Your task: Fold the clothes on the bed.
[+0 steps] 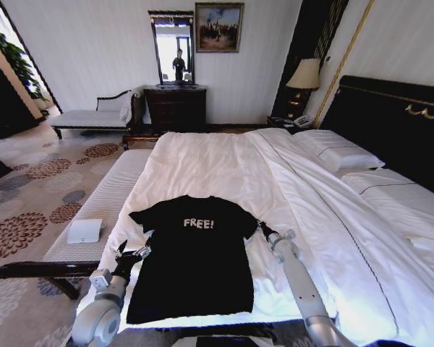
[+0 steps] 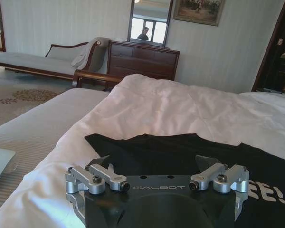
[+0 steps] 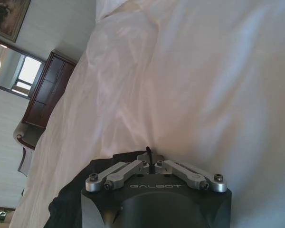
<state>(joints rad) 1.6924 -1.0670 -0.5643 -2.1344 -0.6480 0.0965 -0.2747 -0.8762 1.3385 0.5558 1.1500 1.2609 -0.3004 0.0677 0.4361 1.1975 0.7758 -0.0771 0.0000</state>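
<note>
Beyond the black T-shirt [image 1: 192, 256], bare white duvet [image 1: 202, 163] stretches open toward the dresser [image 1: 175, 107]. Right of the T-shirt lie pillows [image 1: 336, 150]; left, the striped bench [image 1: 105, 199] carries a white pad [image 1: 84, 230].

My right claw [image 3: 149, 159] sits low over the bed [image 3: 194, 80], fingers pinched together on the edge of the black T-shirt [image 3: 69, 202]. A thin dark bit of fabric pokes up btwn the tips. White duvet spreads out beyond, softly creased. Farther off there's a dark wood dresser [image 3: 50, 90] w/ a mirror [image 3: 12, 66] against a pale striped wall, plus a framed painting [image 3: 7, 16] at the corner.
</note>
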